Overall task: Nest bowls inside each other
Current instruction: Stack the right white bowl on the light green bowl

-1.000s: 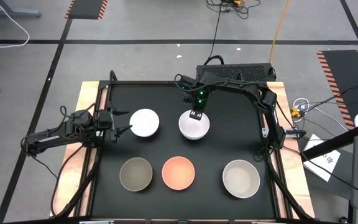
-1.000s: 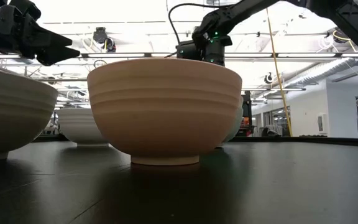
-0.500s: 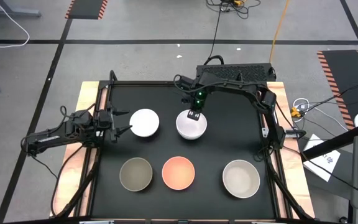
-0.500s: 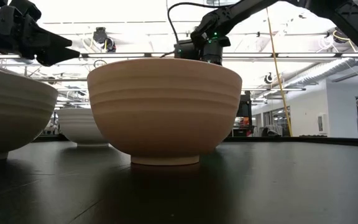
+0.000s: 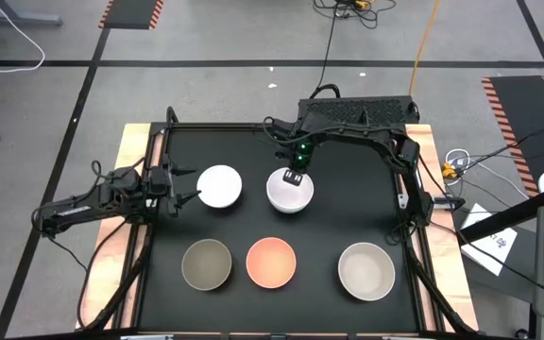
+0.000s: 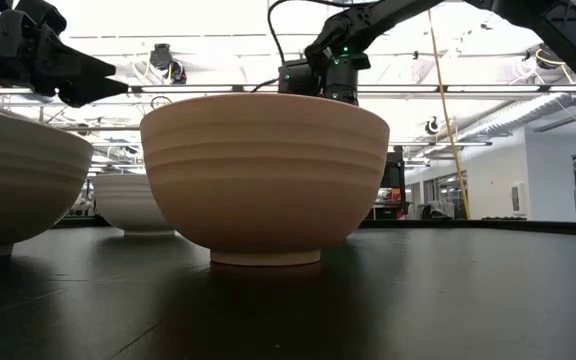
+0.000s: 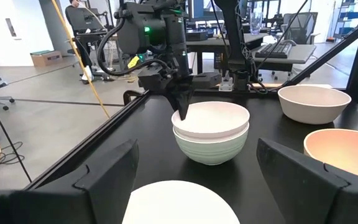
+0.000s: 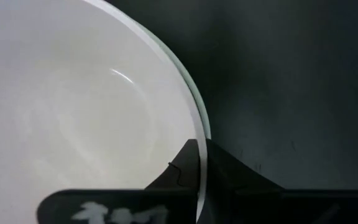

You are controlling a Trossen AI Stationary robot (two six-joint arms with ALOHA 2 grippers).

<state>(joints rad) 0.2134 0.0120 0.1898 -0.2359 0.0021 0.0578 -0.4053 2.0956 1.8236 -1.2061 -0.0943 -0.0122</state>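
A white bowl sits nested in the mint green bowl (image 5: 291, 193) (image 7: 210, 144) at the table's middle, toward the far side. My right gripper (image 5: 296, 176) (image 7: 182, 107) reaches down from above and is shut on this stack's far rim. My left gripper (image 5: 185, 195) hovers open at the table's left, pointing at the second white bowl (image 5: 219, 186) (image 7: 176, 202), which stands alone just beyond its fingertips. The olive-grey bowl (image 5: 206, 263), the peach-orange bowl (image 5: 271, 262) (image 6: 264, 175) and the beige bowl (image 5: 365, 270) (image 7: 309, 102) stand in a row along the near side. My right gripper pinches the stack's rim (image 8: 198, 132) on its far side, one finger inside the white bowl and one outside. The white edge runs into the gap between the fingers, and the green edge passes under the outer finger. The fingers (image 7: 180, 99) come from above, pointing down. The stack stands upright, base on the table.
The black mat (image 5: 329, 227) has open room between the two rows of bowls and to the right of the stack. A raised frame (image 5: 159, 142) borders the table. Desks, chairs and a person show in the room beyond.
My right gripper has moved a little toward the table's left, keeping its hold, and the nested white and mint green bowls have slid the same way with it. In the low view the stack has passed behind the peach-orange bowl.
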